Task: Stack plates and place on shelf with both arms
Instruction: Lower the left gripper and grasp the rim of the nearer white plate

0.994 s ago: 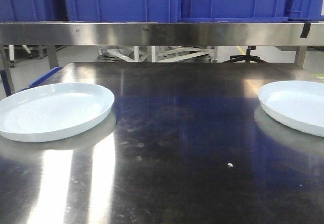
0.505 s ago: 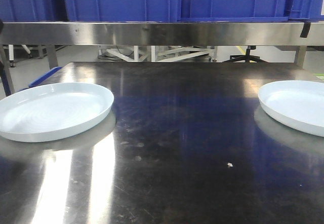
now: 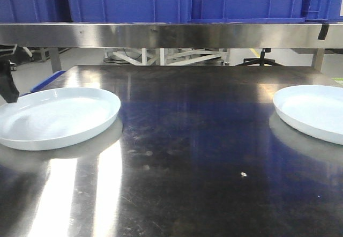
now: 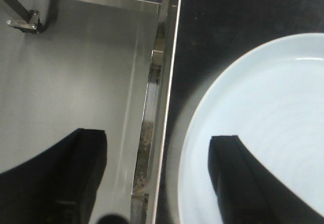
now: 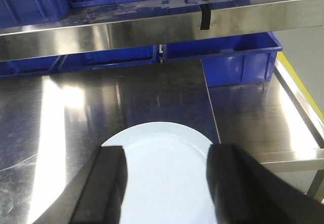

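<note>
**Colleague:** Where are the two plates?

**Operator:** In my front view, the left round white shallow glossy plate (image 3: 56,116) lies flat at the near left of the dark reflective steel tabletop (image 3: 198,156). The right round white shallow glossy plate (image 3: 316,111) lies flat at the right side, partly cut off by the frame. They are well apart and not stacked.

**Colleague:** And the shelf?

**Operator:** The brushed stainless-steel shelf (image 3: 171,35) spans the far side. Its flat front rail sits above the tabletop's far edge, and large blue plastic crates (image 3: 128,1) stand on it.

**Colleague:** What is the left gripper doing?

**Operator:** My front view shows only one dark finger (image 3: 7,84) at the far left, just beside the left plate's rim. On the left wrist camera, the left gripper (image 4: 157,138) has its jaws spread wide and grips nothing. One finger hangs over the grey floor (image 4: 76,72) past the table's left edge and the other over the plate's inside, so the rim lies between them. I cannot tell whether either finger touches.

**Colleague:** And the right?

**Operator:** On the right wrist camera, the right gripper (image 5: 166,155) is also spread wide and empty, its two black fingers over the near part of the right plate
</note>
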`<state>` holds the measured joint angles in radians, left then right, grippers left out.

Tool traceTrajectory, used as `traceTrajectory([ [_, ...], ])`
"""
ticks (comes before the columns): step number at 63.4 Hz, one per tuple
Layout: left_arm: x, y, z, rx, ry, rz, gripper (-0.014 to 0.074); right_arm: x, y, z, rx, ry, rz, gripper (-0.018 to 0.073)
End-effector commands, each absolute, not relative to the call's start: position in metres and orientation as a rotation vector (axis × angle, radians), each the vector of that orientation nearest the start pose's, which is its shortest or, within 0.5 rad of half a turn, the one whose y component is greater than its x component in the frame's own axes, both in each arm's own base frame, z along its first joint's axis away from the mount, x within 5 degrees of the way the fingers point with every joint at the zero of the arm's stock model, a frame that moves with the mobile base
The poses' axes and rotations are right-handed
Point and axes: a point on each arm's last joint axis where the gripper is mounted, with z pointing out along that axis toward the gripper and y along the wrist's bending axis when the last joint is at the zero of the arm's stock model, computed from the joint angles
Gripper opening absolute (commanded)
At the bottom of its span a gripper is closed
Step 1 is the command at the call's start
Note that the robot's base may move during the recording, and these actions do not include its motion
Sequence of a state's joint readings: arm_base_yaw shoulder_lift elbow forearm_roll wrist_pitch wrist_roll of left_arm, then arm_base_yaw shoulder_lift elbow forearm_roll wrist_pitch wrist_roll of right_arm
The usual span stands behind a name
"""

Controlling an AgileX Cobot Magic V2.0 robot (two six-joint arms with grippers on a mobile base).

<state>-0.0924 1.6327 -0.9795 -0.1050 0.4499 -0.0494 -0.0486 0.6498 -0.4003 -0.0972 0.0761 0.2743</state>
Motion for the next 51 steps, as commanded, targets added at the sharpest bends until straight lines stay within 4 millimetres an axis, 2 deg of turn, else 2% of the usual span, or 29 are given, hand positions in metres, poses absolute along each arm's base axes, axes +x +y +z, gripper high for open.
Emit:
traceTrajectory([
  [1, 0.334, -0.036, 0.226, -0.064, 2.486, -0.165, 0.0487, 0.141, -0.008, 0.306, 0.17, 1.668, 0.074, 0.0469],
  [26, 0.342, -0.037, 0.203, -0.069, 2.545, -0.157, 0.0478, 0.141, -0.008, 0.306, 0.17, 1.668, 0.074, 0.0469],
  [30, 0.342, -0.037, 0.202, -0.069, 2.547, -0.156, 0.0407, 0.141, -0.008, 0.306, 0.17, 1.668, 0.074, 0.0469],
  [35, 0.342, -0.037, 0.203, -0.069, 2.545, -0.157, 0.0209, 0.141, -0.008, 0.306, 0.17, 1.668, 0.074, 0.0469],
  [37, 0.341, -0.037, 0.204, -0.07, 2.541, -0.159, 0.0076, 0.141, -0.008, 0.306, 0.17, 1.668, 0.074, 0.0469],
  [38, 0.341, -0.037, 0.205, -0.07, 2.538, -0.159, 0.0062, 0.141, -0.008, 0.306, 0.17, 1.668, 0.074, 0.0469],
  [42, 0.341, -0.037, 0.21, -0.072, 2.523, -0.163, 0.0115, 0.141, -0.008, 0.306, 0.17, 1.668, 0.074, 0.0469],
  [51, 0.34, -0.042, 0.237, -0.053, 2.459, -0.184, 0.0096, 0.141, -0.008, 0.306, 0.17, 1.669, 0.074, 0.0469],
])
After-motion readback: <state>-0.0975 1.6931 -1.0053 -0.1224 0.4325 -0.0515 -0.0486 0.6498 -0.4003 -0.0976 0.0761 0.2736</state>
